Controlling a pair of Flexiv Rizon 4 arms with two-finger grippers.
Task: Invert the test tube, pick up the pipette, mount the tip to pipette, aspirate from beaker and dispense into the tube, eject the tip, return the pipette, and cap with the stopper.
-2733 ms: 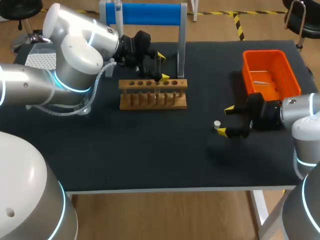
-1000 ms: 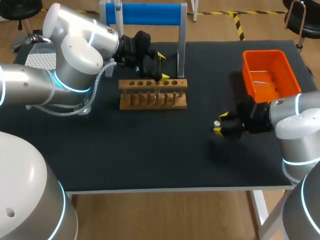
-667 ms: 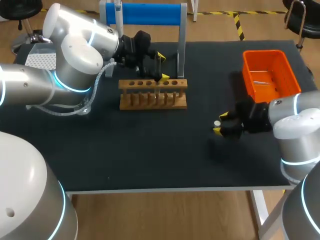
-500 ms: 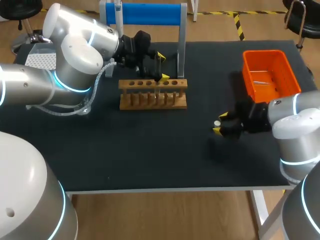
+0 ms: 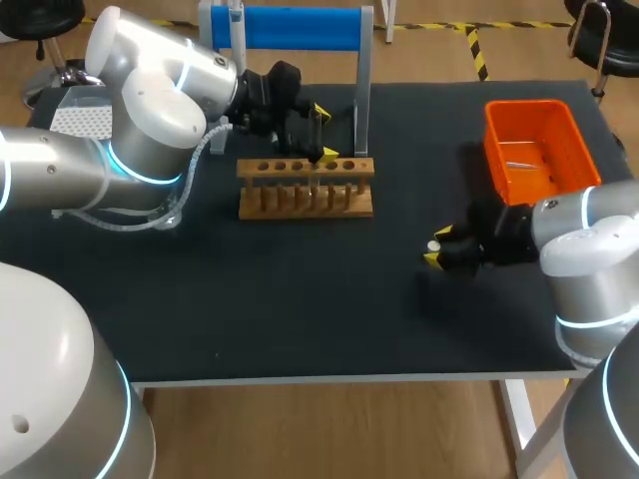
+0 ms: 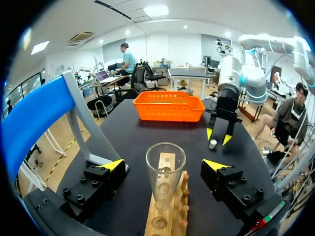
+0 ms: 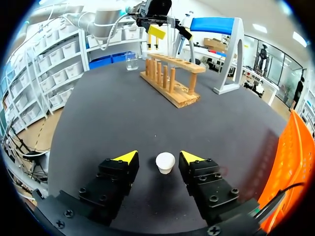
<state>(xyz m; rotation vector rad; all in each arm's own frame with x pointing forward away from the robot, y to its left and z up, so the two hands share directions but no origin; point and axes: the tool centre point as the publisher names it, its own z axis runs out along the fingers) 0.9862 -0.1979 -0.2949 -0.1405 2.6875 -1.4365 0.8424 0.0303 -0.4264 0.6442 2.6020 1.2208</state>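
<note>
Right gripper (image 7: 158, 156), spread, has advanced astride the untouched stopper (image 7: 165, 161); left gripper (image 6: 164, 164) spread, unmoved.

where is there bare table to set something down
Bare: the wide front strip of table between the wooden rack and the near edge, and the gap between rack and orange basket. Crowded: the rack under the left gripper, and the stopper inside the open right gripper.

Left arm (image 5: 150, 110) comes in from the left and stretches over to the far middle, with the left claw (image 5: 321, 132) pointing right and its yellow-tipped fingers spread wide. Right arm (image 5: 589, 235) sits folded at the near right, right claw (image 5: 437, 245) down low pointing left, fingers parted and gripping nothing.
</note>
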